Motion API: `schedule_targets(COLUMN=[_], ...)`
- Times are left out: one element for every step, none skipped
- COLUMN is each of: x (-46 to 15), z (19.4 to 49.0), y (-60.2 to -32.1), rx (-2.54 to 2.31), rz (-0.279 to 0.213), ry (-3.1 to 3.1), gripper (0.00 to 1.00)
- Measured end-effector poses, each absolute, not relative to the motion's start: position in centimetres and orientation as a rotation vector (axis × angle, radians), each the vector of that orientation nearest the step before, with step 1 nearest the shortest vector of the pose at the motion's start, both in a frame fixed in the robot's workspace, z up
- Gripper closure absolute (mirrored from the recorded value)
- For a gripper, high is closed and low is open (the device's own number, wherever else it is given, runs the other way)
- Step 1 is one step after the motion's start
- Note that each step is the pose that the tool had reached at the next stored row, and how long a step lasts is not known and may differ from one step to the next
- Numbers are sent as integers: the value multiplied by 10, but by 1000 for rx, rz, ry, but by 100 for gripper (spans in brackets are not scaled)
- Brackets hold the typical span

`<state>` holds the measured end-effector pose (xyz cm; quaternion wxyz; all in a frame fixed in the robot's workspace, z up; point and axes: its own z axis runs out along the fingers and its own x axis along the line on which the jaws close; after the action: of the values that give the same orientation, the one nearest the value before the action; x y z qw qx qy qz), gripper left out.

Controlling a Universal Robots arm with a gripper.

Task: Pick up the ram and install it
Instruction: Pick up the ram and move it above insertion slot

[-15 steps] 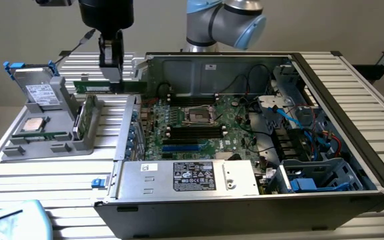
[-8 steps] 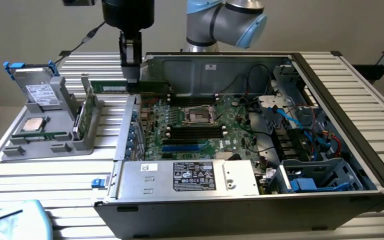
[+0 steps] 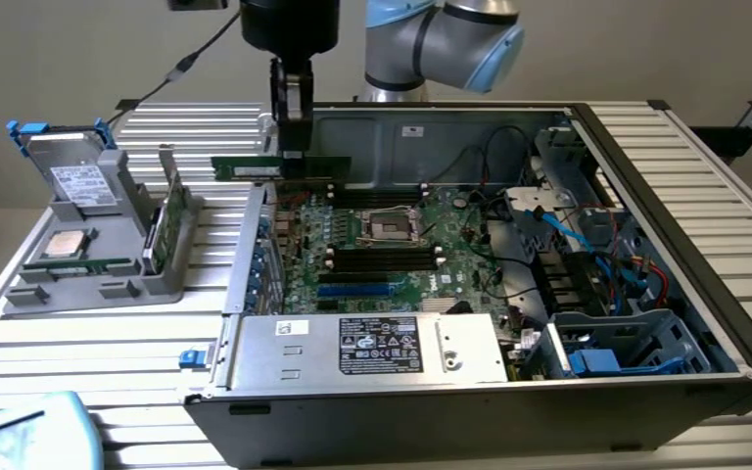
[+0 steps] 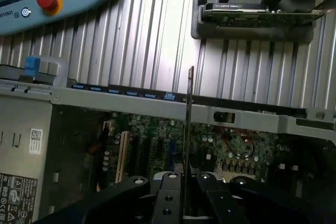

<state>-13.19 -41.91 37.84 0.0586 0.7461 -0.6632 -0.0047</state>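
Ram (image 4: 189, 129), a thin green stick, hangs edge-on, pinched between the fingers of the robot's hand (image 4: 186, 182) above the open computer case (image 3: 689, 206). Beneath it lies the motherboard (image 3: 396, 245), its black memory slots (image 3: 379, 258) apparently unfilled. Farther off, a grey holder (image 4: 247, 30) sits on the ribbed tabletop (image 3: 75, 343). The pickup looks complete, but the stick is not yet seated in a slot.

Silver arm (image 3: 418, 44) wears light-blue caps (image 3: 500, 47), gripper (image 3: 294, 147) apparently black
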Motion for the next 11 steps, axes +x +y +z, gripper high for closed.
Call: schedule_targets(x=[-128,-124,-120,-116,-112,-109,-105,-102,-99,-95,-92], z=[378,378,378,378,378,377,377,376,376,375,375], y=[-418,-418,-417,-416,-415,-414,-413,-412,-411,-410,-409], rx=[2262,2263,2264,2265,2266,2268,2269,2270,2271,2271,2272], rz=[-10,-5,-1,3,7,12,16,19,20,21,22], ry=[-2011,-2012,-2014,-2015,-2016,-2018,-2020,-2021,-2021,-2021,-2022], gripper=[86,86,86,86,86,86,86,86,86,86,86])
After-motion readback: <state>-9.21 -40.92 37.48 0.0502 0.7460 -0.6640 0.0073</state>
